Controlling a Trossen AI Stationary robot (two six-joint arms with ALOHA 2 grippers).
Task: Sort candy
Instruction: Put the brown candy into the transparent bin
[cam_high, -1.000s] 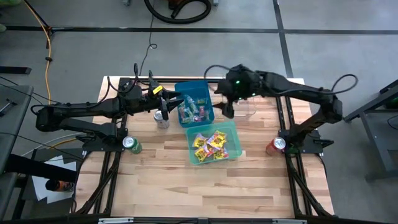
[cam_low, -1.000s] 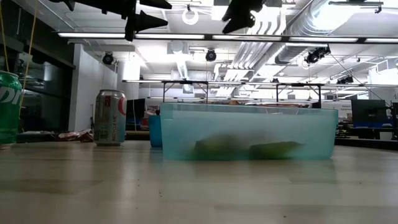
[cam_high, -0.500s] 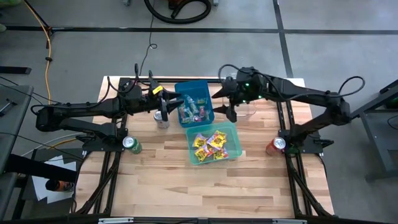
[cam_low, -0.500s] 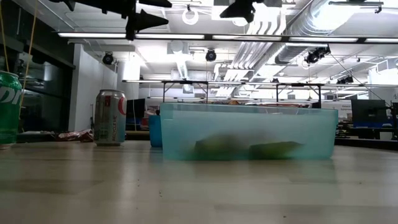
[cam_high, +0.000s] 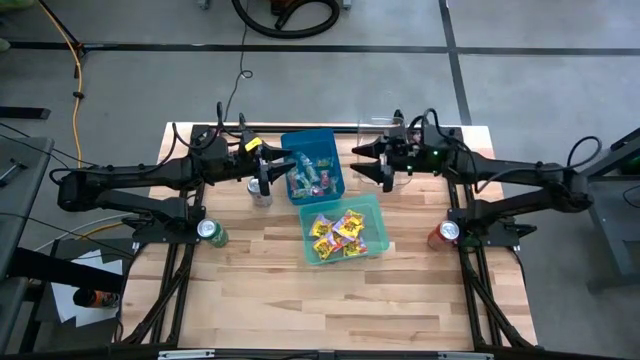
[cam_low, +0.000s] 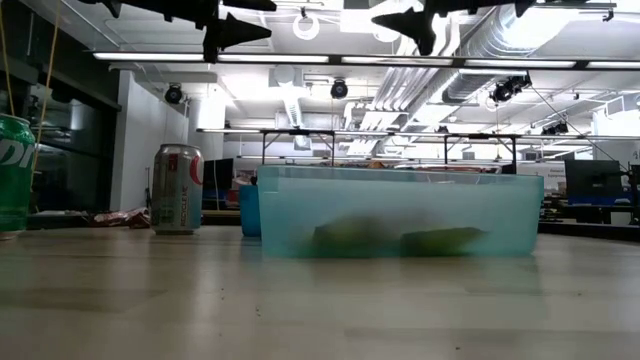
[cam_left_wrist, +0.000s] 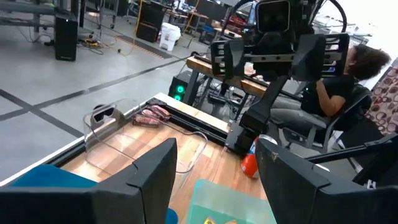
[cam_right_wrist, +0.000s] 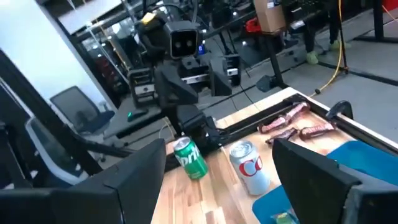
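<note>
Both grippers empty, fingers spread. Left gripper hangs over the near edge of the blue bin, above the silver can. Right gripper hangs high, right of the blue bin, by the clear container.

Candy: yellow packets sit in the teal bin; mixed small pieces in the blue bin. Maroon-pink wrappers lie loose on the tabletop at the back left corner.

My read: next pick is either from the blue bin or those loose wrappers. Come straight down on one piece, fingers across its short side, keep clear of the bin wall and the silver can. One arm in the bins at a time, they're close together.

Hard to tell:
- which bin is meant for which sort
- whether the clear container holds anything
- low view shows only vague yellow-green shapes through the teal bin's wall; blue bin mostly hidden behind it
- green can and red can stand at the arm bases, well clear
</note>
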